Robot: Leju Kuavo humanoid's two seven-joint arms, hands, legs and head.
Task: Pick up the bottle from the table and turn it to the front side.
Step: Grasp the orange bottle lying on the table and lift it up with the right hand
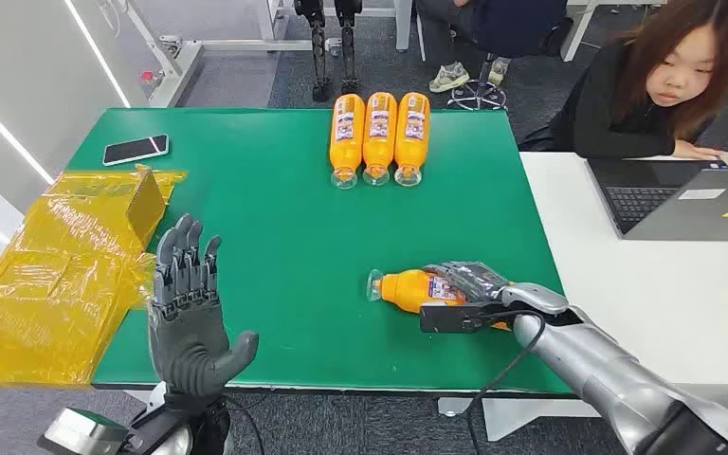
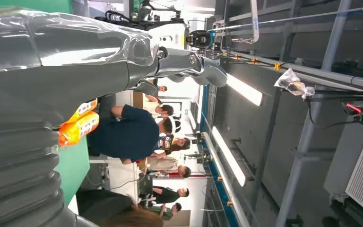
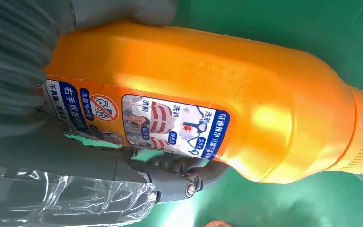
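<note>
An orange bottle (image 1: 408, 286) with a clear cap lies on its side on the green table (image 1: 275, 237), cap toward the left. My right hand (image 1: 474, 289) grips its body; in the right wrist view the bottle (image 3: 227, 99) shows a printed label and my fingers (image 3: 179, 172) wrap under it. My left hand (image 1: 188, 313) stands upright and open above the table's front left edge, holding nothing. In the left wrist view my left hand (image 2: 75, 61) points up at the ceiling.
Three more orange bottles (image 1: 377, 133) lie side by side at the table's far edge. A phone (image 1: 136, 149) lies far left, yellow wrapped packs (image 1: 57, 275) on the left. A person (image 1: 654, 85) sits at a laptop (image 1: 692, 199) on the white table to the right.
</note>
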